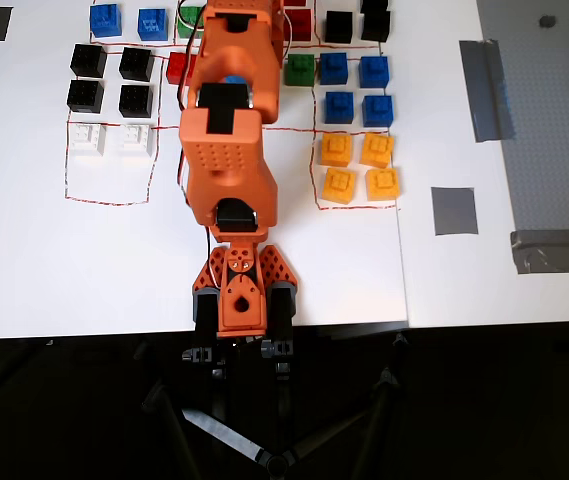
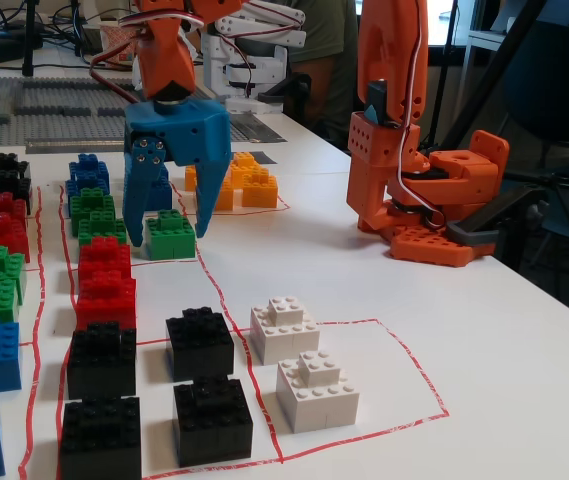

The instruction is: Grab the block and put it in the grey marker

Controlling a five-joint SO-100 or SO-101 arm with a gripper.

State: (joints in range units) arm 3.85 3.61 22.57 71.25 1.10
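In the fixed view my blue gripper [image 2: 169, 237] is open and points straight down. Its two fingers straddle a green block [image 2: 171, 238] that sits on the white table, with the fingertips near table level on either side of it. A gap shows between each finger and the block. In the overhead view the orange arm [image 1: 226, 150] hides the gripper and this block. The grey marker [image 1: 454, 210], a flat mid-grey square, lies on the table right of the yellow bricks and is empty. I cannot make it out in the fixed view.
Other green bricks [image 2: 97, 215] and red bricks [image 2: 105, 270] stand close to the gripper's left. Black bricks [image 2: 200, 340], white bricks [image 2: 316, 392], blue bricks [image 1: 354, 88] and yellow bricks [image 1: 359, 165] sit in red-outlined areas. Grey tape strips [image 1: 484, 90] lie right of the marker.
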